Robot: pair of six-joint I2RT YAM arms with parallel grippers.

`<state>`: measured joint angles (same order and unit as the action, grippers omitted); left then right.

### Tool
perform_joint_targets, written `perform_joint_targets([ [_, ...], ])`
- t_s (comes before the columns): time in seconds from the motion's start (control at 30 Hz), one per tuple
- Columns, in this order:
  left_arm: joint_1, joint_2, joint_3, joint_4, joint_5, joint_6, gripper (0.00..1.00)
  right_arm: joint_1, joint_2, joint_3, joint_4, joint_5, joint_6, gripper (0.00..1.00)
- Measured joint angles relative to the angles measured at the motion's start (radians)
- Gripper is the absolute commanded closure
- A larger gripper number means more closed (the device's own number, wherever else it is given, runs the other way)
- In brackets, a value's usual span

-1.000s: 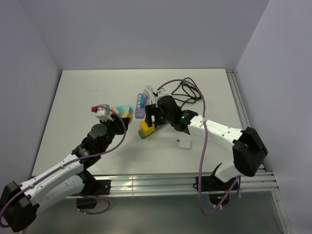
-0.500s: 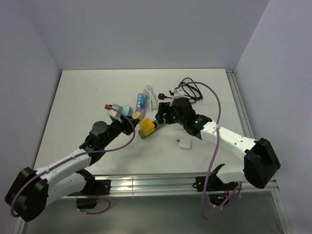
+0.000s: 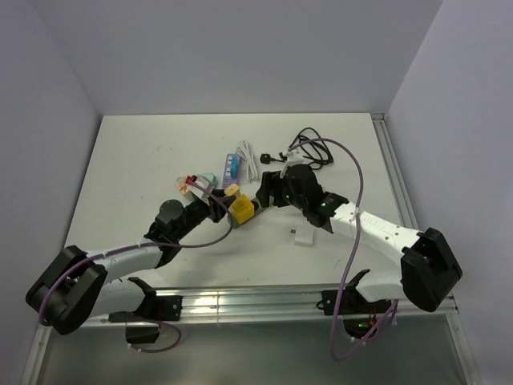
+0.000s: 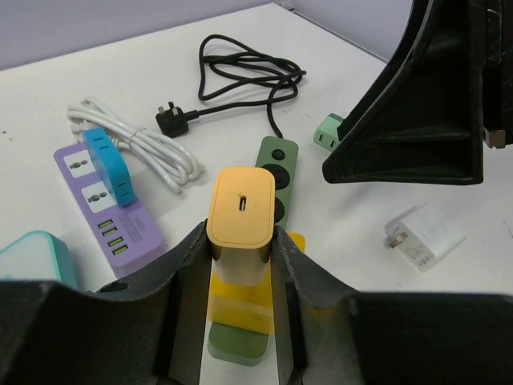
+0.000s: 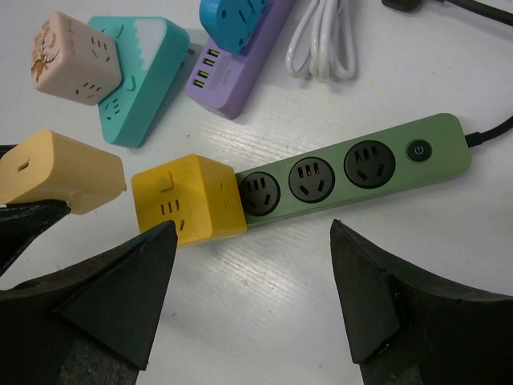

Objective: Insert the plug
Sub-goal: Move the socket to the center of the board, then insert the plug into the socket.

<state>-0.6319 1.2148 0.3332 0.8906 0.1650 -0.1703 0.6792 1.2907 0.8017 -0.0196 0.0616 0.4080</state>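
Observation:
My left gripper point(image 4: 240, 241) is shut on a tan-orange plug block point(image 4: 240, 210), which has a small slot in its top face. It hangs just over a yellow cube adapter point(image 5: 188, 200) seated on the end of the green power strip point(image 5: 353, 172). In the right wrist view the plug point(image 5: 60, 172) sits just left of the yellow cube with a thin gap. My right gripper point(image 5: 252, 273) is open above the table beside the strip, with nothing between its fingers. From above, the left gripper point(image 3: 218, 204) and the right gripper point(image 3: 268, 192) flank the yellow cube point(image 3: 242, 209).
A purple strip point(image 5: 240, 60) carrying a blue adapter point(image 5: 232, 16), a teal block point(image 5: 140, 72) and a pink cube point(image 5: 68, 58) lie behind. A white cable point(image 4: 144, 144) and a black cord point(image 4: 240, 76) lie farther back, and a white charger point(image 3: 304, 237) lies near the front.
The left arm has swung right and lowered, carrying the plug to the yellow cube. The right gripper has drawn back a little to the right.

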Motion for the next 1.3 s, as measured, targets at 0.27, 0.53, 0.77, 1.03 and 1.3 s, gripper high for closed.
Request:
perform_joint_targets([
  [0.27,-0.040,0.044,-0.011,0.076,-0.003,0.040,1.00,-0.003,-0.014,-0.006,0.014,-0.002,0.001,0.16],
  [0.53,-0.083,0.111,-0.010,0.092,-0.010,0.072,1.00,-0.003,-0.019,-0.025,0.027,-0.002,0.011,0.19],
  [0.77,-0.088,0.150,-0.002,0.114,-0.031,0.081,1.00,-0.006,-0.039,-0.031,0.029,-0.003,0.015,0.20],
  [1.03,-0.090,0.157,-0.002,0.123,-0.039,0.084,1.00,-0.006,-0.051,-0.040,0.032,-0.007,0.018,0.21],
  [1.3,-0.090,0.162,-0.002,0.130,-0.057,0.106,1.00,-0.006,-0.051,-0.042,0.035,-0.025,0.021,0.23],
])
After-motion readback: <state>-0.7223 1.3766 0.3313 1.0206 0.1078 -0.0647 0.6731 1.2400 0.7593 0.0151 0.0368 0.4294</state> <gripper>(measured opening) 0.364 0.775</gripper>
